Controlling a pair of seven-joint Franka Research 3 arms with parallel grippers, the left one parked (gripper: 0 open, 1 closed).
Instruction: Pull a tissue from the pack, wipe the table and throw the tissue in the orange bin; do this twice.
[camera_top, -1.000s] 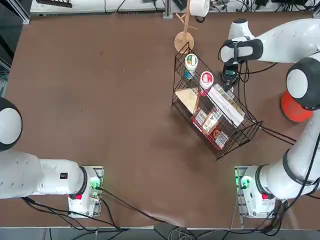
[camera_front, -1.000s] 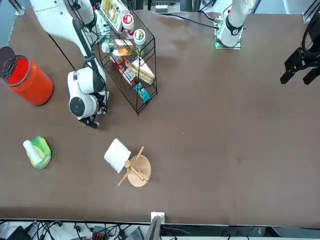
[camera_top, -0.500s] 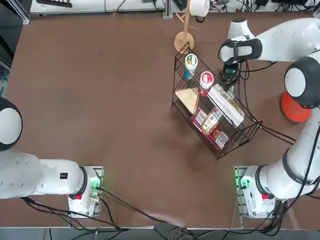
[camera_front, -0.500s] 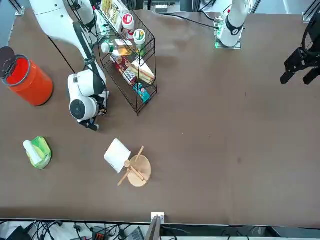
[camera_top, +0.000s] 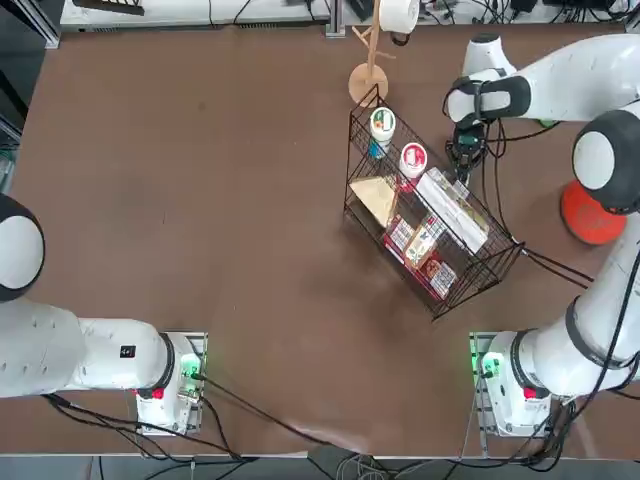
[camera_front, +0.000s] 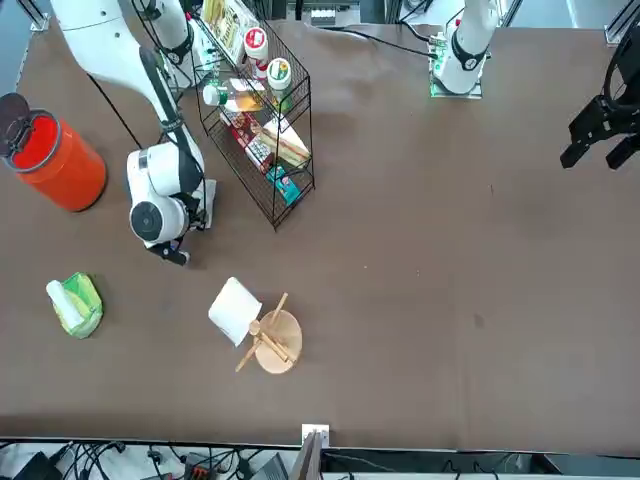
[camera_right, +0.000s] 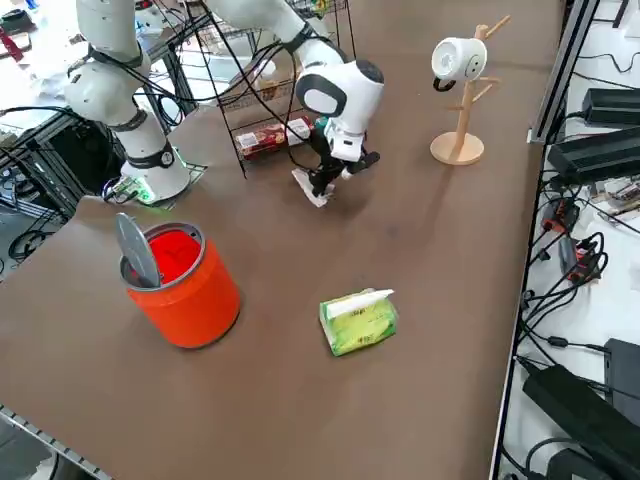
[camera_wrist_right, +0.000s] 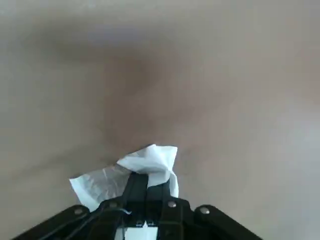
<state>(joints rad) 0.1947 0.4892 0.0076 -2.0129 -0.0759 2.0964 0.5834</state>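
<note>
My right gripper is low over the table, next to the wire rack, shut on a crumpled white tissue that presses on the tabletop. In the right side view the tissue shows white under the fingers. The green pack lies apart from the gripper with a white tuft on top; the front view also shows the pack. The orange bin stands upright to the robot's right, its grey lid tipped up, and the bin is well clear of the gripper.
A black wire basket rack with white-lidded cups and packets stands close beside the gripper. A wooden stand with a white mug is at the table's far side. Cables run along the right arm.
The right gripper has slid the tissue a short way across the table toward the robot's right, away from the wire rack. It stayed shut on the tissue.
</note>
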